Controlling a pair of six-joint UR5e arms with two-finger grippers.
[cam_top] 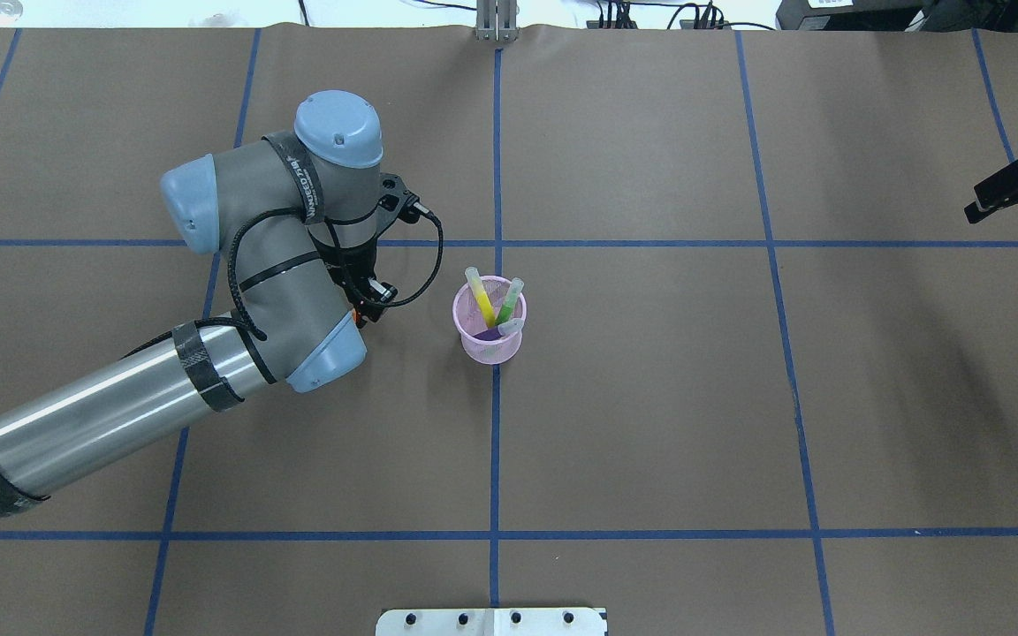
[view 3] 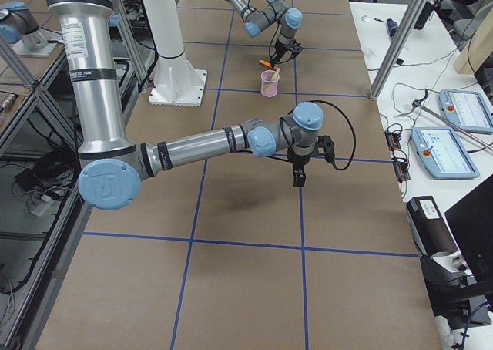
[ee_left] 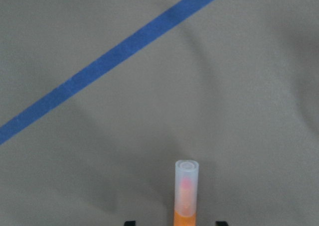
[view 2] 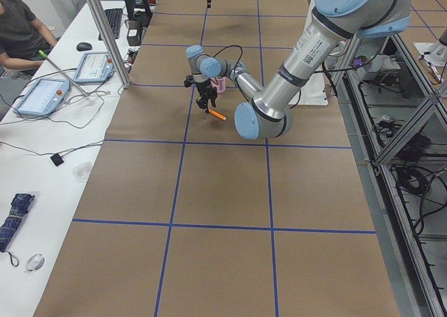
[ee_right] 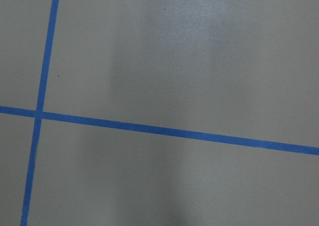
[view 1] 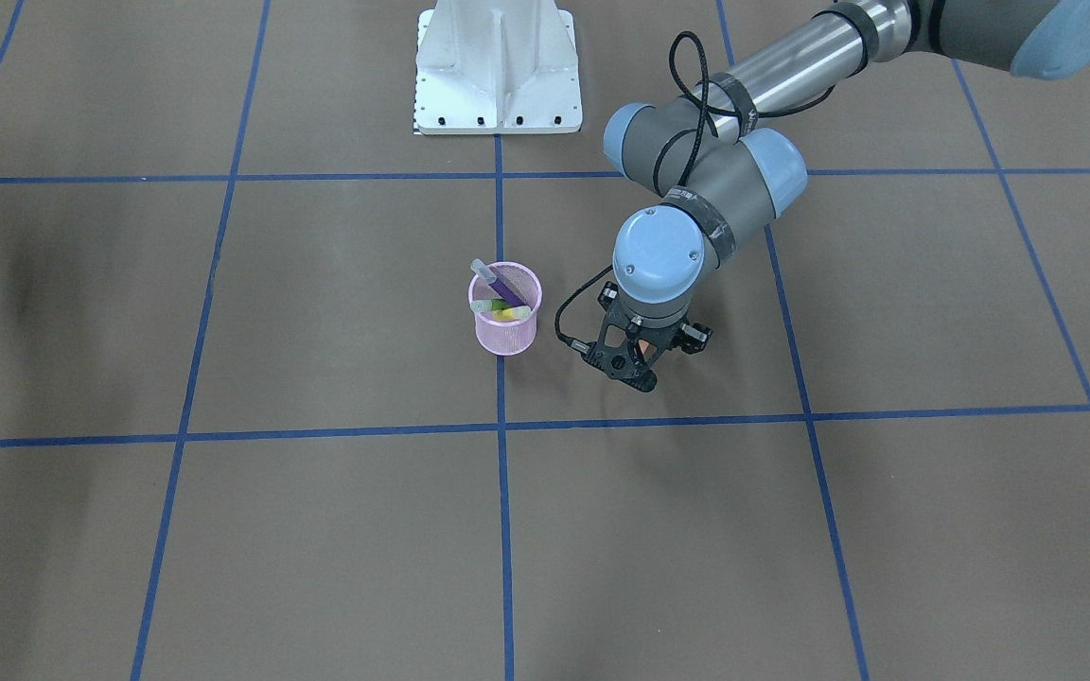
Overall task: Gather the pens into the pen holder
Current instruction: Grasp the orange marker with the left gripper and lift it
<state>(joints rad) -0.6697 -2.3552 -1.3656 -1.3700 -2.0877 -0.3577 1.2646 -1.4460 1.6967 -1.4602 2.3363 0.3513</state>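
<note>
The pink mesh pen holder [view 1: 505, 331] stands upright near the table's middle, on a blue tape line. A purple pen [view 1: 505, 282], a yellow pen [cam_top: 482, 303] and a green pen [cam_top: 510, 299] lean inside it. My left gripper [view 1: 638, 371] hangs a little way off the cup on my left side, closing on an orange pen [ee_left: 186, 196]. That pen's pale cap end points away from the fingers, and it lies on the table [view 2: 217, 114]. My right gripper [cam_top: 1004, 190] sits far off at the table's right edge; it is open.
The brown table cover carries a grid of blue tape lines [view 1: 500, 492]. The robot's white base plate [view 1: 498, 71] is at the back centre. In the exterior left view a person [view 2: 21, 31] sits at a side bench with tablets.
</note>
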